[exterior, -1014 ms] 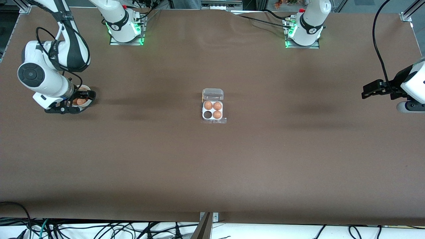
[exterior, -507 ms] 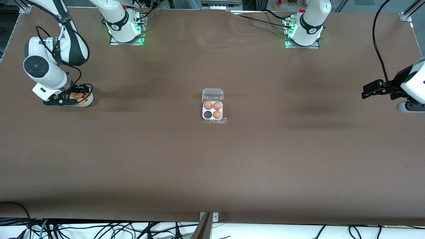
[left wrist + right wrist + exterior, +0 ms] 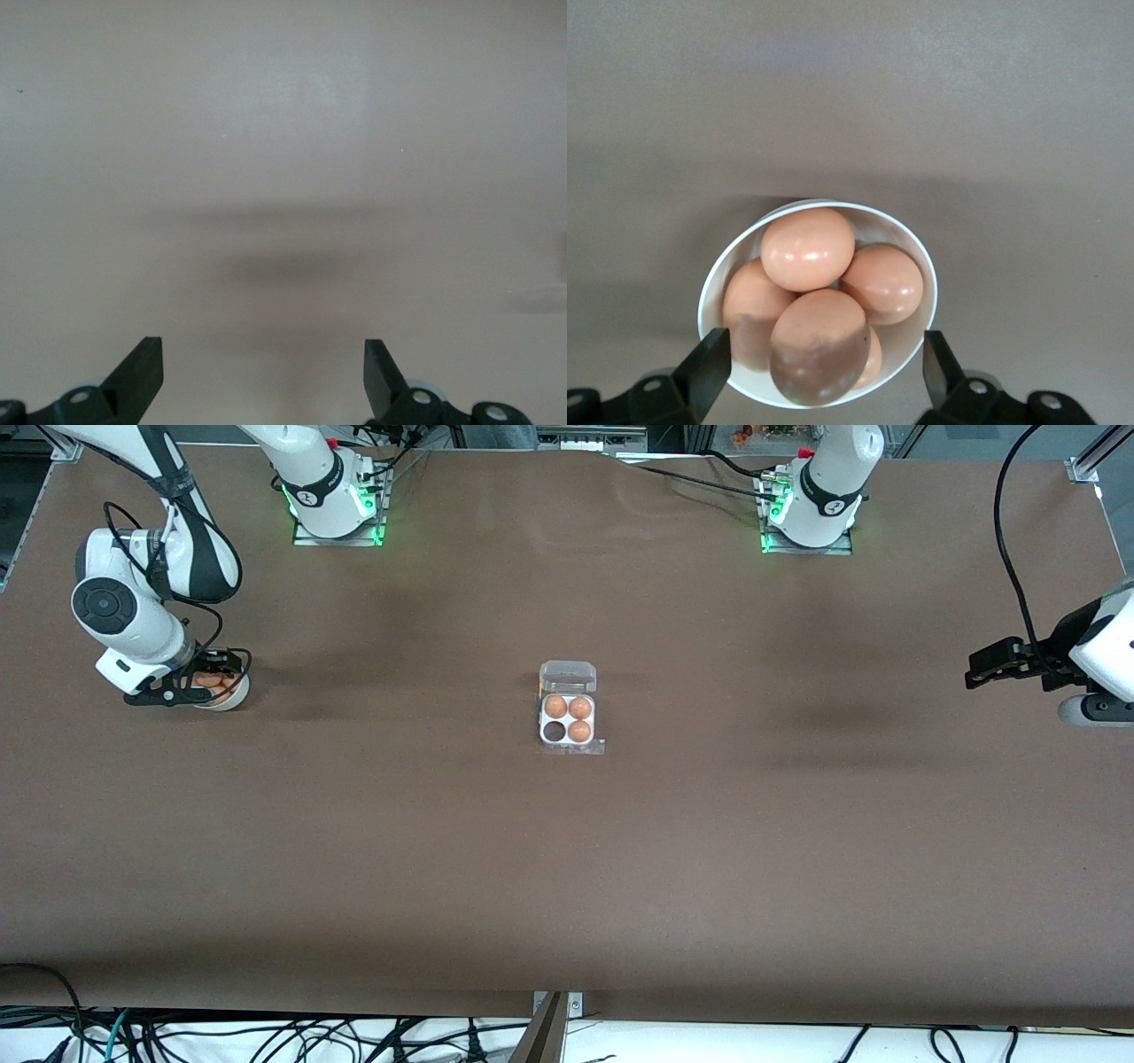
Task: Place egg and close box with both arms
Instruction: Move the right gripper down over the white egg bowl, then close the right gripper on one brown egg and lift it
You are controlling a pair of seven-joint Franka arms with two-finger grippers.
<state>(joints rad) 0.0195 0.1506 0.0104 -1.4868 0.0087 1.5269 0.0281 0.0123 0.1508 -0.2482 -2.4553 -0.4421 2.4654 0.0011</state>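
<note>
Right gripper (image 3: 819,372), jaws apart, over bowl (image 3: 921,266) near right-arm table edge: piled eggs (image 3: 808,248) may slip. Left gripper (image 3: 263,376), apart, waits. Box (image 3: 567,731) open.

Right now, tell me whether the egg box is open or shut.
Open: the box has its clear lid folded back, three eggs and one empty cell exposed.

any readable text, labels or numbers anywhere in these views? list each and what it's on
None readable.
Right arm's base and left arm's base: each bears a small round dark mark, too small to read.
Box, eggs in the bowl and table: no print visible.
</note>
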